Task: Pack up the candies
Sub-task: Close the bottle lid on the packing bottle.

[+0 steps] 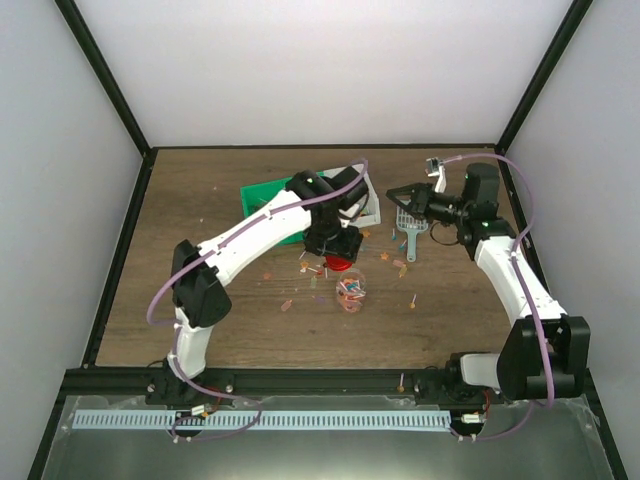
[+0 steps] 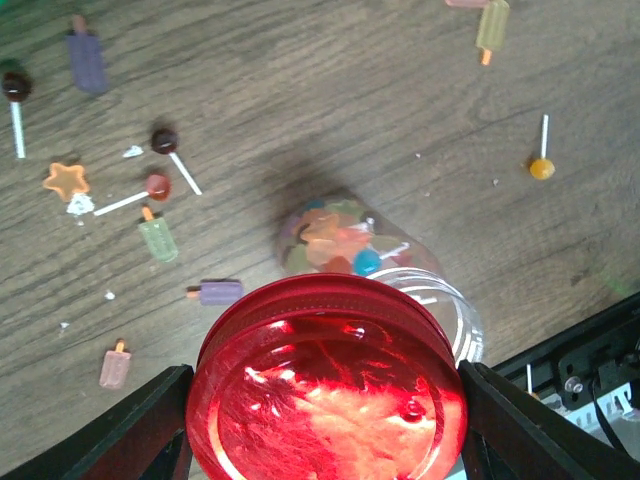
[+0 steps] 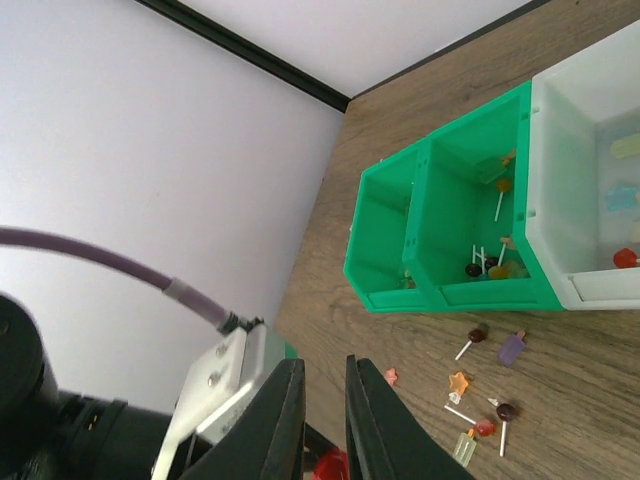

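My left gripper [image 1: 336, 250] is shut on the round red jar lid [image 2: 325, 385] and holds it just above the clear jar [image 2: 440, 300]. The jar [image 1: 350, 291] stands mid-table and holds a heap of mixed candies [image 2: 335, 240]. More candies, small lollipops and ice-lolly shapes [image 2: 158, 238], lie scattered on the wood around it [image 1: 288, 303]. My right gripper [image 1: 404, 194] hovers over the head of the pale blue-green scoop [image 1: 408, 234], its jaws nearly together and empty [image 3: 325, 420].
A green compartment bin [image 3: 450, 240] with a few candies inside adjoins a white bin [image 3: 590, 170] at the back of the table [image 1: 262, 196]. Loose candies [image 3: 480, 400] lie in front of the bins. Black frame rails run along the table edges.
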`<action>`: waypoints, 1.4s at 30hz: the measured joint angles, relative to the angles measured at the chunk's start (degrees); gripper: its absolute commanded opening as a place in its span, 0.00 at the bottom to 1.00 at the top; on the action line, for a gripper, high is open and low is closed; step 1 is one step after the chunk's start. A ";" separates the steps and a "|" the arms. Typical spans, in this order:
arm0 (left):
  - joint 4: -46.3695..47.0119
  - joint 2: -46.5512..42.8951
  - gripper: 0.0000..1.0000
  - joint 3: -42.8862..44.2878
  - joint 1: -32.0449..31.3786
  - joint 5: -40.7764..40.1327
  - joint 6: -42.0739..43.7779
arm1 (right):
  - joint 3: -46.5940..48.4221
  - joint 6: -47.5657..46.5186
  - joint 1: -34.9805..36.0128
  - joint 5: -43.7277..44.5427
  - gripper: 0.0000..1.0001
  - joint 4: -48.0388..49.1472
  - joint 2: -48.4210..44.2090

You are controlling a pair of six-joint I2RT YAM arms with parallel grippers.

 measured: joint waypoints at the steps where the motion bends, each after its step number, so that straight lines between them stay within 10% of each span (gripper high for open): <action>1: -0.24 0.42 0.69 0.57 -0.83 -0.33 0.00 | 0.00 -0.02 -0.09 0.15 0.15 -0.26 -0.15; 42: -1.38 6.05 0.69 2.16 -8.46 -4.20 -1.31 | -0.63 -4.66 -3.26 1.77 0.16 -7.78 -1.55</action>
